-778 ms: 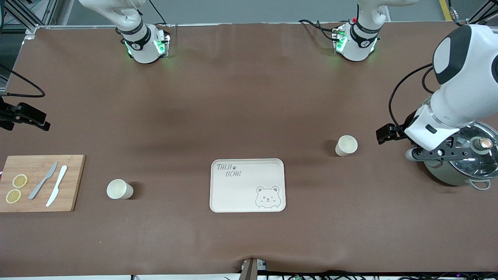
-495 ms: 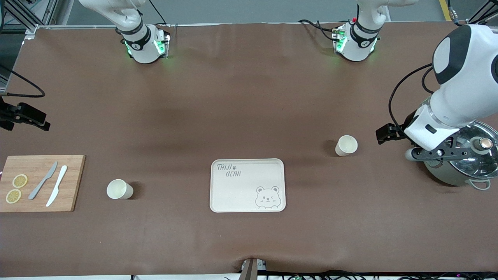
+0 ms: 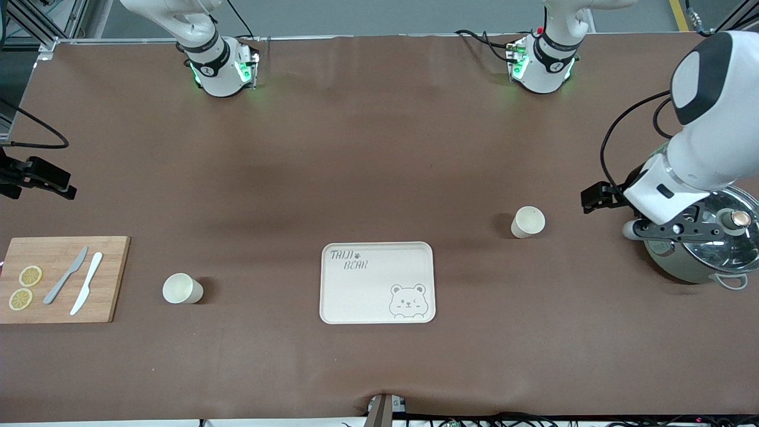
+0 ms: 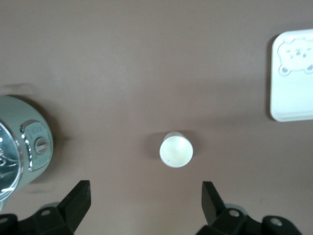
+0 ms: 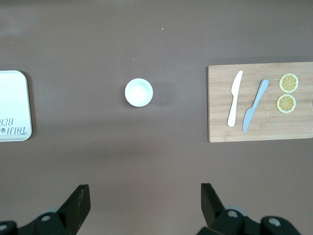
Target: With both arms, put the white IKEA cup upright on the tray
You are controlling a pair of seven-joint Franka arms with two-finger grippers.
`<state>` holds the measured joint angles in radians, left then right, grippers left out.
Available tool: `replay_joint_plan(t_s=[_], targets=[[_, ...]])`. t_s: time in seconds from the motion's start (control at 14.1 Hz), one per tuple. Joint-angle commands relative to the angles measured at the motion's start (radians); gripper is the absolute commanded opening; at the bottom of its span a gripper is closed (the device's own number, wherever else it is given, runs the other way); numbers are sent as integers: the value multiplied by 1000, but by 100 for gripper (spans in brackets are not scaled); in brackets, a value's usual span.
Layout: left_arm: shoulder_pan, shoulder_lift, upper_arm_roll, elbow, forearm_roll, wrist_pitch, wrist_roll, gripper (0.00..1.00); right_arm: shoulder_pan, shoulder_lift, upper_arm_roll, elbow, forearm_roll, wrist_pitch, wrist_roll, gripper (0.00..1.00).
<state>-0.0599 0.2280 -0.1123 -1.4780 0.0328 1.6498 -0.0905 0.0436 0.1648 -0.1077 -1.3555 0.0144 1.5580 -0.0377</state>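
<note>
The cream bear tray [image 3: 356,296] lies at the table's middle, nearer the front camera; it also shows in the left wrist view [image 4: 293,93] and the right wrist view [image 5: 12,105]. One white cup [image 3: 528,222] stands mouth up toward the left arm's end, also in the left wrist view [image 4: 176,150]. A second white cup [image 3: 182,288] stands mouth up toward the right arm's end, also in the right wrist view [image 5: 139,92]. My left gripper [image 3: 673,229] [image 4: 146,203] hangs open and empty, high beside the pot. My right gripper [image 5: 145,205] is open and empty, high above bare table.
A grey pot with a glass lid [image 3: 705,249] stands at the left arm's end, partly under the left hand. A wooden cutting board [image 3: 107,279] with two knives and lemon slices lies at the right arm's end. A black part of the right hand [image 3: 38,177] shows at the edge.
The left arm has shifted a little toward its own end of the table and its base. The right arm, cups and tray have not moved.
</note>
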Motion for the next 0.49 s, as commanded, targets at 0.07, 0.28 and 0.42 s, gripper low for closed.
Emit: replay_joint_plan(t_s=[0.07,0.28,0.42], targets=[[17,-84,-9,-236,-13,150,22,100,-1,-2,0,9,-4,-4,10,100],[15,-166,-12,-528,-13,407,20,100,-1,-2,0,9,-4,-1,10,100],[11,-170,-27,-634,-13,516,20,100,-5,-2,0,9,-5,-4,6,100]])
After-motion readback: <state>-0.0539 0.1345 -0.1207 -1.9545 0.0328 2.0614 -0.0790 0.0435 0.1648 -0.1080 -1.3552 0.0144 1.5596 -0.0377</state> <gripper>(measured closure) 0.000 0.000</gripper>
